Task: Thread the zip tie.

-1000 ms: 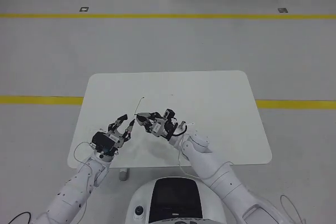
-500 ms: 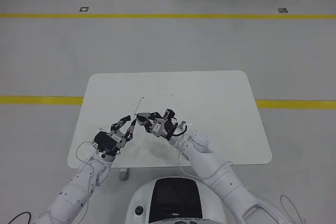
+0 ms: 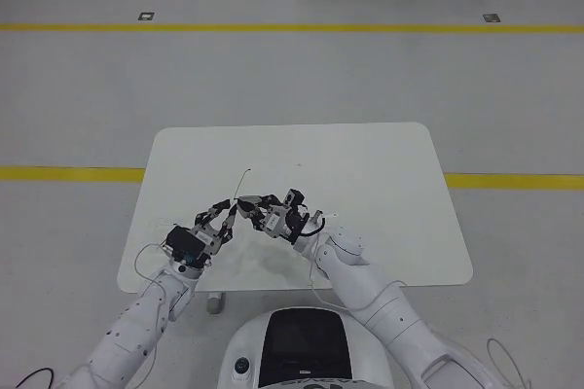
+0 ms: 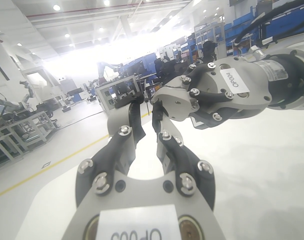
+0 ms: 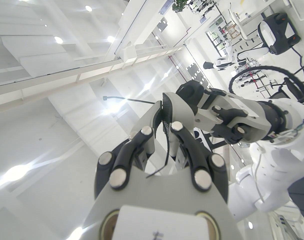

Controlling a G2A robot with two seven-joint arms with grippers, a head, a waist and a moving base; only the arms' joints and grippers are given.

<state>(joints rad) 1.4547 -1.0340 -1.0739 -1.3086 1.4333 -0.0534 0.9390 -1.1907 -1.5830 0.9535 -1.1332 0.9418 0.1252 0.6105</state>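
Black zip tie [image 5: 131,100] in right jaws

Both arms are raised over the near middle of the table, and their grippers meet tip to tip. The left arm [image 3: 141,326] reaches in from the near left with its forearm angled far and to the right. The right arm [image 3: 365,287] reaches in from the near right, its wrist turned so the gripper points left. The left gripper [image 4: 144,106] is spread, with its two fingers [image 4: 134,116] apart. The right gripper [image 5: 162,108] is closed, its ribbed pads pressed together on the zip tie [image 5: 131,99]. Its tip lies just beside the left gripper's right-hand finger, at the mouth of the spread jaws.
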